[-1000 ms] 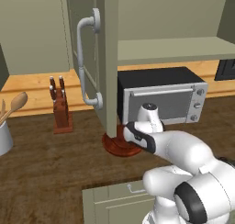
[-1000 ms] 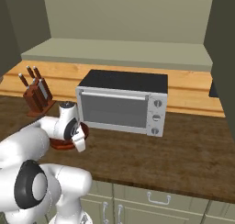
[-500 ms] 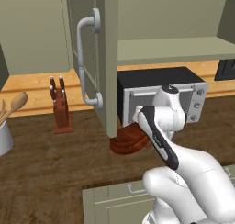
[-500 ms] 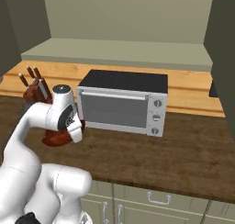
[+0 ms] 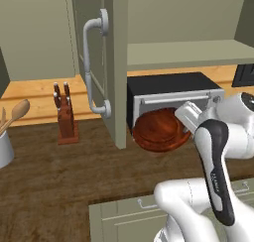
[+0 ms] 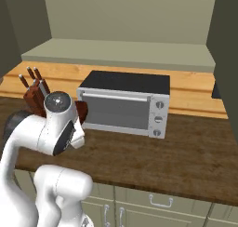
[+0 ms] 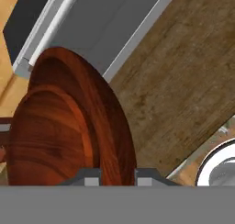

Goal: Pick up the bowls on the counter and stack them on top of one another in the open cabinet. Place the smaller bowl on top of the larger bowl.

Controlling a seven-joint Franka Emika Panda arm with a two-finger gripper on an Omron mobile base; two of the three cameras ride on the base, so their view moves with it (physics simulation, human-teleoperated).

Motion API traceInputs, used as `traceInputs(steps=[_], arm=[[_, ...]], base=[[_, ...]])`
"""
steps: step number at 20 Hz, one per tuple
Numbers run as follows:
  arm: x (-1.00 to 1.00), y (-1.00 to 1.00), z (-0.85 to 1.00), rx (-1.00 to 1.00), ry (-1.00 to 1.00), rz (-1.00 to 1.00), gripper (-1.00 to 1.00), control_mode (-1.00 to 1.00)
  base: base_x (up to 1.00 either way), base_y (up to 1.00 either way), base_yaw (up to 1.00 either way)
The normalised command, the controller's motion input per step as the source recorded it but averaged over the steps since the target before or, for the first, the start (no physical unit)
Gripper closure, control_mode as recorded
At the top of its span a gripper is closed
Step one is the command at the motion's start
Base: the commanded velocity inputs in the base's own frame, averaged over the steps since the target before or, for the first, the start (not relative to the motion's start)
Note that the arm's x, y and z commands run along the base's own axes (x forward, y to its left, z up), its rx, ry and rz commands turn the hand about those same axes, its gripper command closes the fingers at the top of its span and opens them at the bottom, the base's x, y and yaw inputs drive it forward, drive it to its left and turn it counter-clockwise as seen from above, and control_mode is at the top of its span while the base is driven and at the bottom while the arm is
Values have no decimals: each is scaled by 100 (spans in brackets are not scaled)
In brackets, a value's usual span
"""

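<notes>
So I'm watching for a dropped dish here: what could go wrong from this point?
The claw pinches the large bowl by its rim only, and the bowl hangs tilted on edge, so it might slip or swing. It sits close to the toaster oven and the cabinet door edge; lifting toward the shelf could knock either.

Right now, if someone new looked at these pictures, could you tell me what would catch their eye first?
The glossy reddish-brown bowl stands out: it is tilted on edge, off the dark counter, in front of the silver toaster oven. In the hand view its rim runs down between the tips of the pincer. Next comes the olive-grey cabinet with its open door and long curved handle, then the knife block to its left.
</notes>
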Motion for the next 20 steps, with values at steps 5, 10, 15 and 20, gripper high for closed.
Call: traceInputs(steps=[5,10,15,20], arm=[[-59,-22,100,14,-36,-6,100,-100],[-2,-9,100,4,-28,-7,100,-100],[58,-11,100,7,-17,-16,100,-100],[84,-23,100,12,-6,-11,100,-100]], base=[[0,0,0],[0,0,0],[0,0,0],[0,0,0]])
